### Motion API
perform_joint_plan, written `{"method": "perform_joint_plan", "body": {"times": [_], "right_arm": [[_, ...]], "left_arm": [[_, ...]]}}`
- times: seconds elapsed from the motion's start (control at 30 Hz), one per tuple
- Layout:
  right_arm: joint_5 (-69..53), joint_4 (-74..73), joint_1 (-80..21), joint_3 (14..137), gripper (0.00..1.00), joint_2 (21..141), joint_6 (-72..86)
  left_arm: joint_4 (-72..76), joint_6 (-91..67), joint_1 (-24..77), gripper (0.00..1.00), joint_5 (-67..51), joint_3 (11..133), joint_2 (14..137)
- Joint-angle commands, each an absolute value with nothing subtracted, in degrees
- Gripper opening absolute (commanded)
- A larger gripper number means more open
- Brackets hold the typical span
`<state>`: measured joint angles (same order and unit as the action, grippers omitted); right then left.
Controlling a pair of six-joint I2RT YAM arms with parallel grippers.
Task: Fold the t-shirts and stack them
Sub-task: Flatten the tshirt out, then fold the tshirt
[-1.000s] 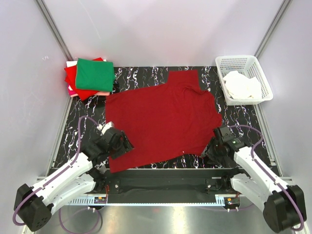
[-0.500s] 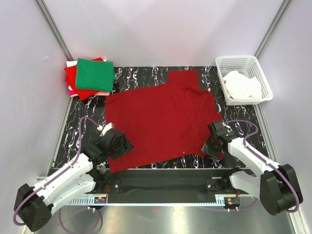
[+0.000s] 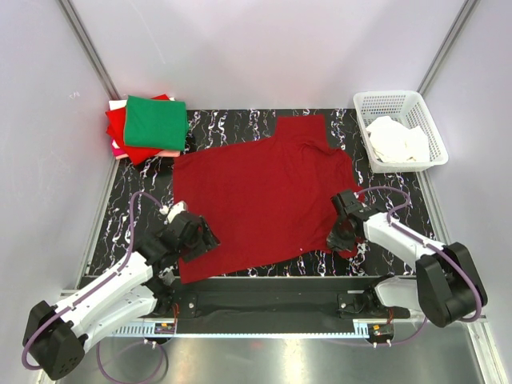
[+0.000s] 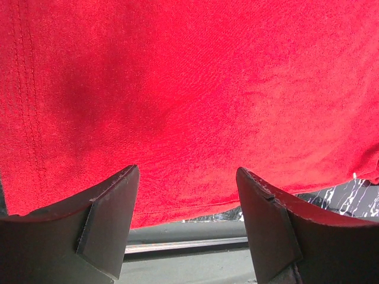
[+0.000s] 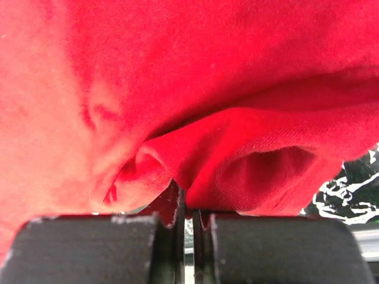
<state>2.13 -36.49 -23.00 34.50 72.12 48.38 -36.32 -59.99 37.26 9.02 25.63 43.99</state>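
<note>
Closure on our right: the right gripper [image 3: 339,237] has slid in from beside the crimson t-shirt [image 3: 264,200] and now pinches its near sleeve, with cloth bunched between the shut jaws. The shirt lies spread flat, just left of the basket [image 3: 362,99]. Our left gripper [image 4: 186,195] stays wide above the hem corner farthest from the basket, so we judge the fold waits on its grip. The folded stack [image 3: 148,124] sits far left of the basket. We find no readable writing or labels.

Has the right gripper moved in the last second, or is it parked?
Yes. The right gripper has shifted left, away from the white basket, onto the near right corner of the dark red t-shirt, where it has shut on the cloth.
</note>
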Motion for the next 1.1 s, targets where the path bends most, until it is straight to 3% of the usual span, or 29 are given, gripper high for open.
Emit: {"method": "perform_joint_plan", "body": {"times": [0.0,0.3,0.47,0.5,0.6,0.67,0.73,0.87,1.0,1.07], "right_arm": [[2.5,-37.9,-23.6,35.2,0.00,67.8,47.9],[-12.4,-52.9,-23.6,41.3,0.00,57.2,46.1],[-21.1,-55.6,-23.6,41.5,0.11,54.6,45.7],[-23.4,-55.6,-23.6,42.2,0.14,54.1,46.1],[-27.3,-57.4,-23.7,44.2,0.42,53.2,46.7],[-27.5,-61.1,-23.6,47.4,0.56,52.7,45.5],[-25.1,-63.7,-23.6,50.2,0.62,51.9,44.8],[-20.9,-64.6,-23.6,47.3,0.61,49.9,45.2],[-15.5,-61.5,-25.1,40.0,0.48,48.1,47.2],[-14.2,-59.8,-26.4,38.2,0.46,48.5,47.7]], "left_arm": [[-34.3,-59.2,37.5,0.72,10.4,25.0,43.8],[-33.4,-59.0,37.5,0.72,9.9,25.4,44.8],[-34.4,-58.9,37.5,0.72,9.8,25.4,43.7],[-34.5,-58.9,37.5,0.72,9.9,25.4,43.4],[-35.4,-58.9,37.5,0.72,10.2,25.5,42.5],[-35.8,-58.9,37.5,0.72,10.4,25.7,42.1],[-35.6,-58.9,37.5,0.72,10.4,25.6,42.1],[-33.4,-58.7,37.5,0.72,9.5,25.1,43.3],[-32.0,-58.6,37.5,0.71,8.6,24.9,45.2],[-31.3,-58.6,37.5,0.71,8.5,24.6,45.5]]}}
